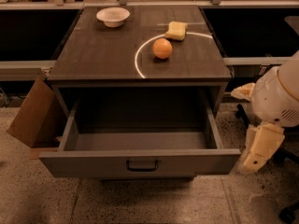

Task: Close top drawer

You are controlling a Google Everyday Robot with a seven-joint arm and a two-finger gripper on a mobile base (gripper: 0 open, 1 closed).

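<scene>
1. Standing pulled far out of the grey cabinet (pixel 215 94), the top drawer (pixel 84 164) shows its flat front panel lowest and nearest, with a small dark handle (pixel 142 165) at its middle.
2. Just off the drawer's right front corner, near it but not touching, the cream gripper (pixel 254 158) hangs pointing down at the floor, below the robot's rounded white arm (pixel 280 97). It is spread open.
3. At the drawer's left side a brown cardboard box (pixel 32 113) leans against the cabinet.
4. On the cabinet's top an orange (pixel 162 48) sits by a curved white line (pixel 138 55), with a yellow sponge (pixel 177 30) just behind it and a white bowl (pixel 113 16) at the back left.
</scene>
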